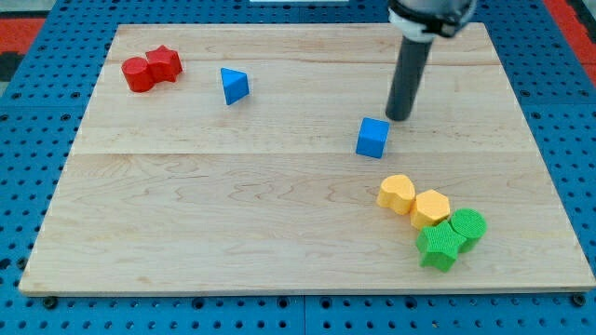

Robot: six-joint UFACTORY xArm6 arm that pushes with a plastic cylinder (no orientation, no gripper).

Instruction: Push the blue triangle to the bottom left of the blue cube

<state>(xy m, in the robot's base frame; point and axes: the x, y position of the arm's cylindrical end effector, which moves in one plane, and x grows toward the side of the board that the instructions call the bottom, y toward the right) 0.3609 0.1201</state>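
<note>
My tip (399, 118): lower end of the dark rod, set on the tabletop just above and to the right of the blue cube, a small gap between them.
Hand: there is none on this arm; the rod ends plainly and has hold of nothing.
Blue cube (372, 138): right of the board's middle, standing alone.
Blue triangle (234, 86): toward the view's top left, well apart from the blue cube and from my tip.
Red blocks: a red cylinder (139, 74) and a red star-like block (164, 63), touching, left of the blue triangle.
Yellow blocks: a yellow heart (397, 194) and a yellow hexagon (431, 207), side by side, below the blue cube.
Green blocks: a green star (439, 247) and a green cylinder (468, 226), touching, at the lower right.
Tabletop (233, 223): pale wooden board.
</note>
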